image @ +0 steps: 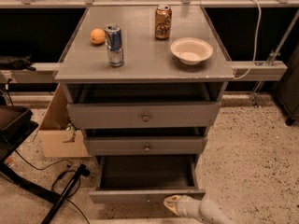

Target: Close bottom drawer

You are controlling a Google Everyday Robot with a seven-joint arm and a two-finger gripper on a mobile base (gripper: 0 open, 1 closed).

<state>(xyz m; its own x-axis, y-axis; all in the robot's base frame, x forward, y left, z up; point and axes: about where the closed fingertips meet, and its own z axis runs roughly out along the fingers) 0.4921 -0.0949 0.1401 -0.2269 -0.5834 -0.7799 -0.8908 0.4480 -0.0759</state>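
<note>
Grey bottom drawer [145, 196] stands open over speckled floor [254, 153], gripper [171, 203] at its front.

My jaws, smooth pale plastic with a yellowish tip, sit at the front right of the drawer [135, 196], which is matt grey wood. The counter [145, 62] is smooth with a faint sheen. The blue can [114, 45] and brown can [162, 22] are glossy metal; the bowl [191, 50] is matt.

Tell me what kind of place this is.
Likely a robot test lab or workshop: a grey drawer cabinet staged with a blue can and bowl, cables on speckled floor. The claw is at the open bottom drawer's front.
</note>
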